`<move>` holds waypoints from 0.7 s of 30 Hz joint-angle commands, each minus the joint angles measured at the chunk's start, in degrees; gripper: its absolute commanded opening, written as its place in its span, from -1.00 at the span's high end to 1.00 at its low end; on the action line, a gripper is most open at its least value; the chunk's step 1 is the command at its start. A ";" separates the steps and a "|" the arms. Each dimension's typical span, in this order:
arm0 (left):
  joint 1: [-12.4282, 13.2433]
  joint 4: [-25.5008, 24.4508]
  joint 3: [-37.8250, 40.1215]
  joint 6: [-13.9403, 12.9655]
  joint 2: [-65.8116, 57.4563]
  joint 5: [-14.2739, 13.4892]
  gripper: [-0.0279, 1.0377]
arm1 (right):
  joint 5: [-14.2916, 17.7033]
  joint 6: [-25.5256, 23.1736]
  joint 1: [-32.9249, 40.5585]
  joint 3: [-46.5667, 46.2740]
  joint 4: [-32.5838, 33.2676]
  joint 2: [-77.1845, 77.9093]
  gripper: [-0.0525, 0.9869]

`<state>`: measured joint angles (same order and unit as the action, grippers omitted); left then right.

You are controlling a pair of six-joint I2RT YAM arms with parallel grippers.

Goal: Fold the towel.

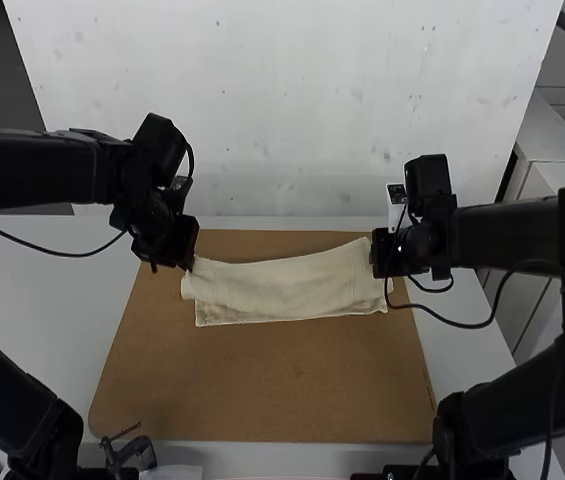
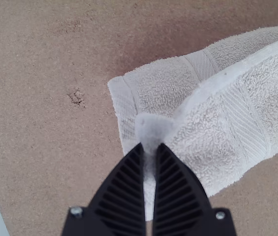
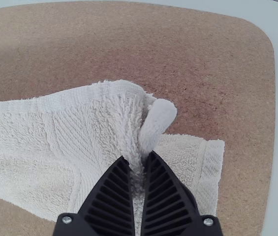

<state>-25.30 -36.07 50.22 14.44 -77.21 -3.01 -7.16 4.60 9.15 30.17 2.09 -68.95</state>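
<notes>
As the towel point(image 1: 282, 290) spans the board point(image 1: 262, 390) | left tool point(image 1: 188, 266): clamped on its one end | right tool point(image 1: 375, 266): on its other

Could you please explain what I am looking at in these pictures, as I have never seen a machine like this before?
These are two robot arms at a table. The high view comes from a fixed camera above and behind them, with the left arm at the left and the right arm at the right. The other two pictures come from cameras on the arms' wrists, each showing its own two black fingers.

On the table lies a brown board, with a pale towel over it in layers. The left gripper pinches the towel near one end, and the right gripper pinches it near the other.
</notes>
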 commanded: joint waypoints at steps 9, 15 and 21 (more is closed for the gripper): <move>0.25 1.27 -1.61 1.30 -2.42 -1.13 0.92 | -0.22 1.02 -2.91 -0.38 -4.37 -2.95 0.87; 0.95 4.70 2.69 0.68 -9.63 -2.97 0.91 | 0.30 0.85 -3.52 -0.82 -7.54 -6.64 0.87; 2.27 7.42 7.09 -0.37 -15.95 -4.20 0.91 | 0.65 0.32 -3.35 -0.38 -8.77 -8.66 0.87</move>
<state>-24.43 -29.98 53.98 15.09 -91.02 -5.37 -7.46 5.17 6.83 29.54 -5.82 -76.58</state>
